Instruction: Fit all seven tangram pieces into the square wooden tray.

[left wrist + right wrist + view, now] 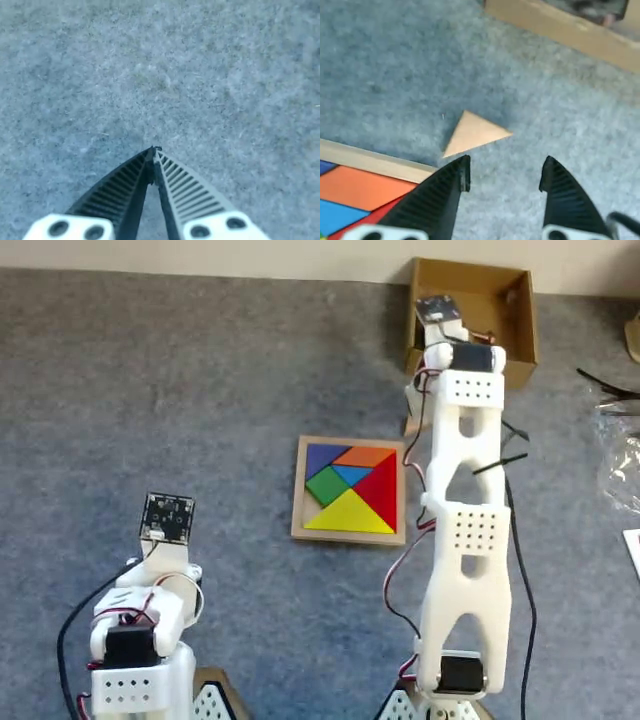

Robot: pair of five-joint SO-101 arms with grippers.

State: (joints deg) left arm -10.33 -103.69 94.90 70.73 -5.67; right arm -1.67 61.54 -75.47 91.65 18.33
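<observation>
Sitting in the tray (pixel 349 538) are six coloured pieces (pixel 352 490); a tan triangle (pixel 474 132) waits just off its one o'clock corner. The right gripper (pixel 506 167) hovers there, jaws wide and empty; the left gripper (pixel 155 150) has jaws closed on nothing.

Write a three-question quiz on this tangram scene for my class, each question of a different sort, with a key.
1. True or false: the left pincer is shut with nothing in it.
2. Fill in the blank: the right pincer is ____ (open or shut).
3. Multiple choice: the tan triangle lies
A) inside the wooden tray
B) on the carpet, just outside the tray
C) held in the left pincer

Key: 1 true; 2 open; 3 B.
</observation>
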